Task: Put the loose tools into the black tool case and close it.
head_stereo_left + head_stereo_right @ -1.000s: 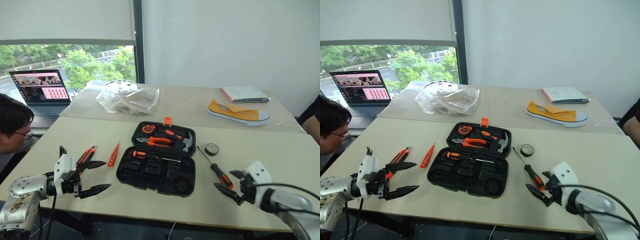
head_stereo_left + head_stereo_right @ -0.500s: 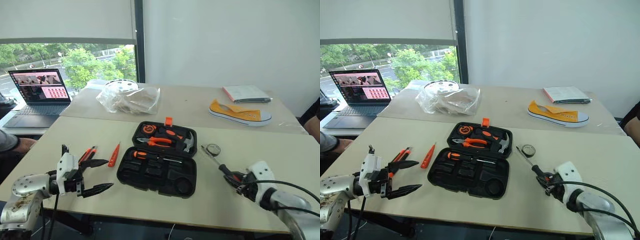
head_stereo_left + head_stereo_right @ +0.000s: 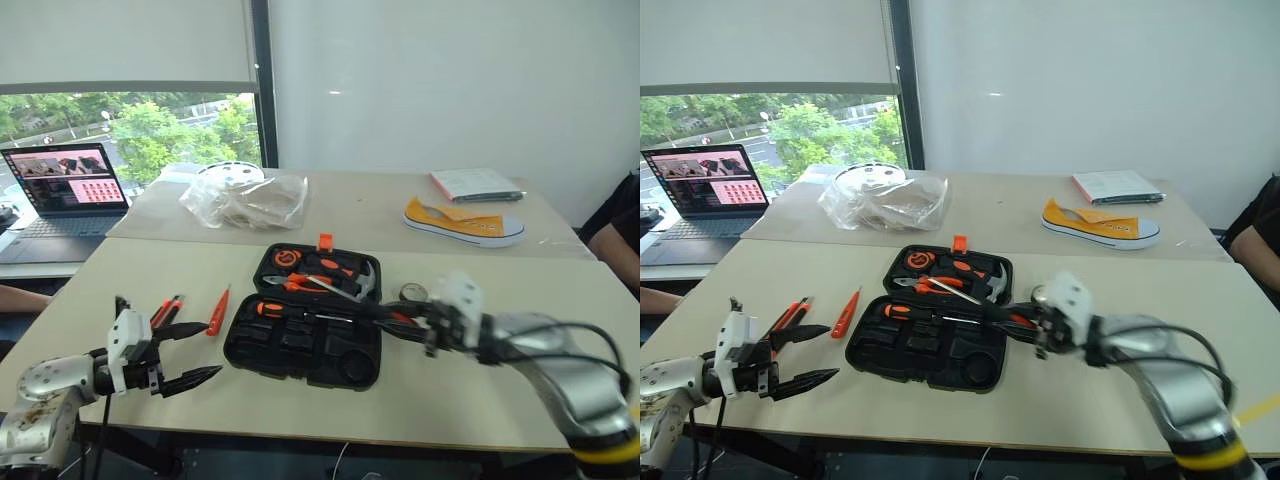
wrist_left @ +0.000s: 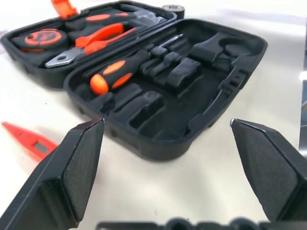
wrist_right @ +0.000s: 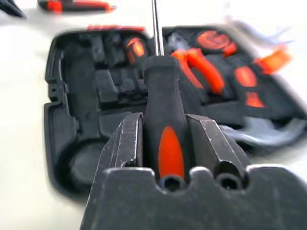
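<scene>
You're working at a pale table (image 3: 300, 395) by a window, a laptop (image 3: 62, 192) at the far left. The black tool case (image 3: 308, 328) lies open mid-table, one screwdriver (image 4: 117, 71) already seated. Your right gripper (image 5: 164, 129) pinches the other screwdriver (image 5: 164, 115) by its handle, above the case. Your left gripper (image 3: 190, 352) hangs spread wide, empty, near the utility knife (image 3: 166, 312) and tester screwdriver (image 3: 218, 310).

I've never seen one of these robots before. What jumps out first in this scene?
The right claw, shut on a screwdriver, holds it over the open black case mid-table. The left claw hangs open left of the case, near the knife and the orange tester. Behind lies a yellow shoe.
</scene>
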Tool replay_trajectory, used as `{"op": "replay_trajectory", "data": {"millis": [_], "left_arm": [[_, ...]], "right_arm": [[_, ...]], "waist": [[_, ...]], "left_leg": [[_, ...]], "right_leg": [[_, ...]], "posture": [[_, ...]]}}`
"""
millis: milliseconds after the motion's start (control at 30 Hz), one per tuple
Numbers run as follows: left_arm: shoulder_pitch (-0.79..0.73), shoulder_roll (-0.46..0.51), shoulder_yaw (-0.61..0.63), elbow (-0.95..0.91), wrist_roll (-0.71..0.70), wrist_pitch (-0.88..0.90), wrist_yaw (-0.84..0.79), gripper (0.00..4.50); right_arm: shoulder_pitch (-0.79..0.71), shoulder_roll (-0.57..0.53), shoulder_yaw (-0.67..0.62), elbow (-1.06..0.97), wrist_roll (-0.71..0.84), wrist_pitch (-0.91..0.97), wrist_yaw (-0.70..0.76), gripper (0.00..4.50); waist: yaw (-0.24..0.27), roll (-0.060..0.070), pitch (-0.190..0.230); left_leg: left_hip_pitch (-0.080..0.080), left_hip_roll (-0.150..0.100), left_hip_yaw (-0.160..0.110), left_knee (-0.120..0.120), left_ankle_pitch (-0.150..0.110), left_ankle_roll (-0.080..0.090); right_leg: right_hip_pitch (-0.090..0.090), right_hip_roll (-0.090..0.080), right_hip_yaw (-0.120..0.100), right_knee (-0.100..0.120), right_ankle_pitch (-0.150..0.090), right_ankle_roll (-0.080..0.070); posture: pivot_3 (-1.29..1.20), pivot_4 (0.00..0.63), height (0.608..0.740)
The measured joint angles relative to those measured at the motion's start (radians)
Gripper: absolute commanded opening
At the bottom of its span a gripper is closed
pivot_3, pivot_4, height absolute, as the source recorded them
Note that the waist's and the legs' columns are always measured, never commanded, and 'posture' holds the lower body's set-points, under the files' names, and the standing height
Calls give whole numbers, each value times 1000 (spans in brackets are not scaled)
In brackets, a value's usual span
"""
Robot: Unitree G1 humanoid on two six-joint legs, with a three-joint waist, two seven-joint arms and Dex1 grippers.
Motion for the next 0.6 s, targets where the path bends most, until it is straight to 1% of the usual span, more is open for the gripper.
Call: {"op": "replay_trajectory", "data": {"millis": [33, 100, 200, 333, 600], "left_arm": [[6, -2, 2, -2, 0, 0, 7, 4500], [28, -6, 10, -13, 0, 1, 19, 4500], [52, -9, 13, -35, -2, 2, 34, 4500], [70, -9, 23, -61, -4, 2, 51, 4500], [76, -10, 28, -78, -4, 2, 63, 4500]], "right_arm": [[-39, 23, 46, 20, -16, 28, -4, 1046], [-80, 38, 122, 45, -47, 58, 2, 1046], [-101, 38, 179, 88, -100, 66, 13, 1046], [-134, 37, 206, 120, -137, 64, 37, 1046], [-134, -3, 209, 119, -158, 61, 76, 1046]], "waist": [[4, 0, 0], [15, 0, 0], [21, 0, 0], [16, 0, 0], [16, 0, 0]], "left_leg": [[-1, 0, 0, 0, 3, -5], [-2, 0, -1, 0, 3, -5], [-6, -2, -1, 0, 1, -1], [-13, -3, 1, 2, 0, 0], [-13, -3, 1, 3, 0, -1]], "right_leg": [[0, 0, -1, 1, 0, 0], [-1, 0, -3, -1, 0, 0], [-2, -2, -3, -2, -2, 3], [-8, -3, -5, -2, 0, 5], [-9, -2, -6, -2, 0, 5]], "posture": [[0, 150, 740], [0, 150, 740], [0, 150, 740], [0, 150, 740], [0, 150, 740]]}}
